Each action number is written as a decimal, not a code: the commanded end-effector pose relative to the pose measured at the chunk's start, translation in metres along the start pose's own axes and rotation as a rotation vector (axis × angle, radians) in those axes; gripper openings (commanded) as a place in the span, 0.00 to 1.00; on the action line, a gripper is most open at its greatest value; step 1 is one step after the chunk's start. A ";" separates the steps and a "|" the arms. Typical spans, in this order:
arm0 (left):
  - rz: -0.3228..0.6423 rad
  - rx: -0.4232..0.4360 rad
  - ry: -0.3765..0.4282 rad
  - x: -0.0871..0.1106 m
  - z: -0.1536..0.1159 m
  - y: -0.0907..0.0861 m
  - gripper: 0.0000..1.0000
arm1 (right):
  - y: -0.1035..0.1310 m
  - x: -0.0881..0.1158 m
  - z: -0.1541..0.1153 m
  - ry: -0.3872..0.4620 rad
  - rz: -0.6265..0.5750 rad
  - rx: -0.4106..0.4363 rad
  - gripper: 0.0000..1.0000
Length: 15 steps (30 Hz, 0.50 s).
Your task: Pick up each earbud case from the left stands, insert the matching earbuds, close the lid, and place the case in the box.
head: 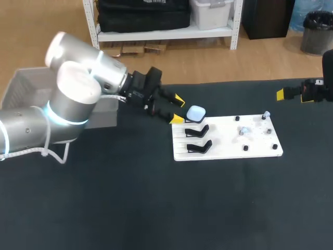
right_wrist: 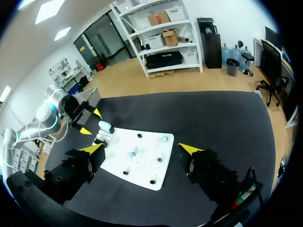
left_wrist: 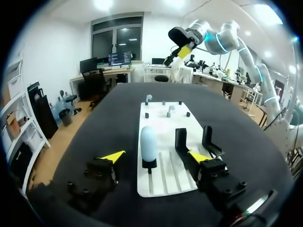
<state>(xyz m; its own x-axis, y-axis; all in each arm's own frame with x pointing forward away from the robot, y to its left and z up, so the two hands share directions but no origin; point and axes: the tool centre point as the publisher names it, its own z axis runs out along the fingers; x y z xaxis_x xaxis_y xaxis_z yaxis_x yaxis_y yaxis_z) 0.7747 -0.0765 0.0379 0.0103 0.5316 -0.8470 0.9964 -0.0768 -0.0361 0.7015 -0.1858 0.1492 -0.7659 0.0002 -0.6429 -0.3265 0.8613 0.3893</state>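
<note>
Left wrist view: left gripper point(left_wrist: 156, 157) spread wide, pale blue rounded plastic earbud case point(left_wrist: 148, 143) perched upright on its black stand point(left_wrist: 149, 164) just ahead. Looks light, smooth, probably slippery. Pinch its broad sides, low down.

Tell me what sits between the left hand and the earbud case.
Nothing stands between: the left wrist view shows only bare table and white board edge from left hand to earbud case.

Case point(head: 196, 113) tops farthest of three stands point(head: 199, 147); two empty ones crowd its near side. Left gripper point(head: 178, 109), fingers spread, fills left approach. Pegs point(head: 245, 148) dot board's point(head: 223, 152) right half. Free room: above case, near mat point(head: 156, 208).
</note>
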 end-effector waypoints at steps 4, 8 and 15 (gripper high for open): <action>-0.010 0.038 0.000 0.004 0.014 0.011 0.71 | 0.000 0.000 0.000 0.001 -0.001 0.000 1.00; -0.017 0.033 -0.005 0.004 0.018 0.014 0.65 | 0.000 0.000 0.000 0.001 -0.001 0.000 1.00; -0.023 0.031 -0.012 0.005 0.022 0.016 0.45 | 0.000 0.000 0.000 0.001 -0.001 0.000 1.00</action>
<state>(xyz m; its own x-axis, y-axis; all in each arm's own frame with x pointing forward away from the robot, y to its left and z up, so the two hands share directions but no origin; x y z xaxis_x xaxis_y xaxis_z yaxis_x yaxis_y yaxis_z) 0.7827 -0.0911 0.0239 -0.0118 0.5231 -0.8522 0.9948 -0.0805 -0.0632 0.7015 -0.1858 0.1491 -0.7660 0.0002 -0.6429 -0.3265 0.8613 0.3893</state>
